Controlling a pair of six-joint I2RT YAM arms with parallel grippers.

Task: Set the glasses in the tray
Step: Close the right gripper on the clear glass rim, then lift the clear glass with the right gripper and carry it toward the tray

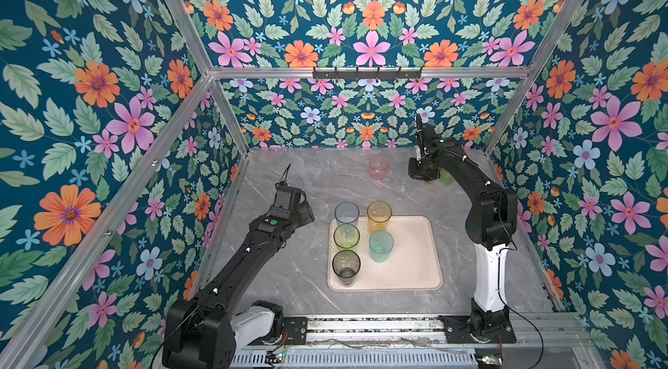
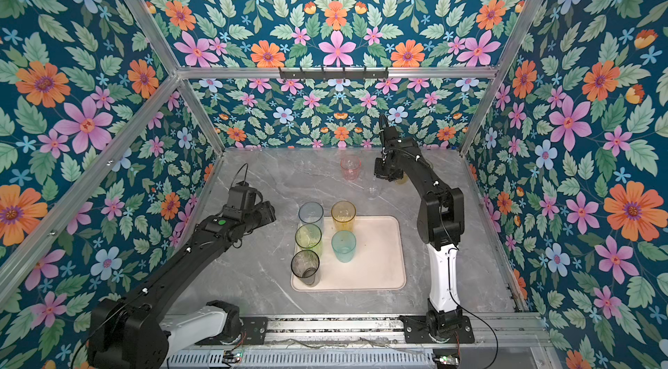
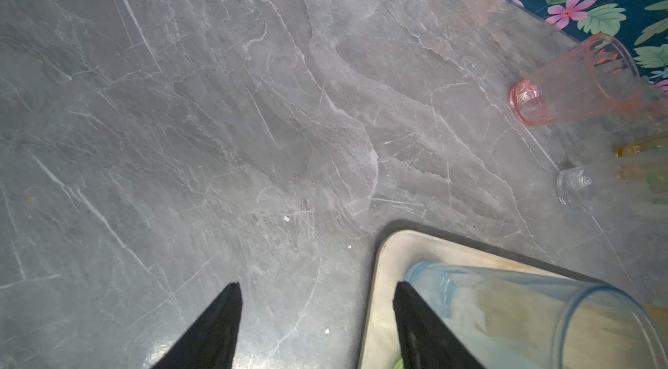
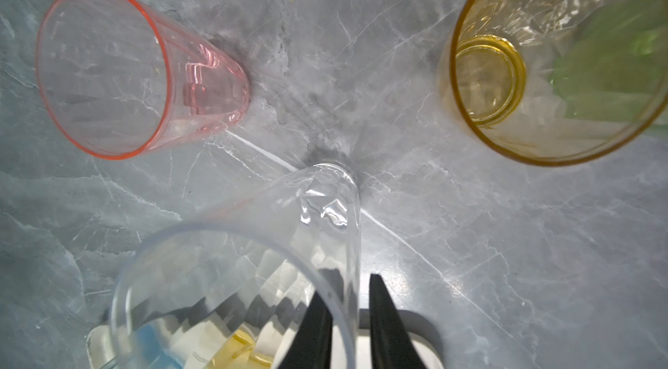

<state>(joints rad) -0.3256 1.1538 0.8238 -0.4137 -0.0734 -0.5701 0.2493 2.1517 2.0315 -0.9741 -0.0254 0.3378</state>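
- The tray [image 1: 415, 266] is lying flat on the grey desk [image 1: 289, 277], between the two arms in both top views.
- Five tall glasses are standing upright in it.
- The blue-grey glass [image 1: 346, 213], yellow-green glass [image 1: 346, 237] and smoky glass [image 1: 346, 266] are lining its left side, far to near.
- The tall amber glass [image 1: 379, 215] and teal glass [image 1: 381, 246] are forming the next row beside them.
- Out on the desk beyond the tray's far edge, the pink glass [image 1: 379, 167] is standing upright near the back wall.
- The clear glass [image 4: 260, 248] is sitting between the pink glass and the short amber glass [image 4: 542, 60].
- The green glass [image 4: 614, 71] is showing through the short amber one, just behind it.
- The right fingers [image 4: 386, 324] are coming down over the clear glass, one inside its rim and one outside, with the wall running between them.
- They are standing close together, and a sliver of gap is showing by the outer finger. Whether they are gripping the wall, I cannot tell.
- The clear glass's base is looking planted on the desk.
- The left fingers [image 3: 213, 331] are hovering well apart over bare desk by the tray's far-left corner, holding nothing.
- The blue-grey glass is sitting just beside one of them.
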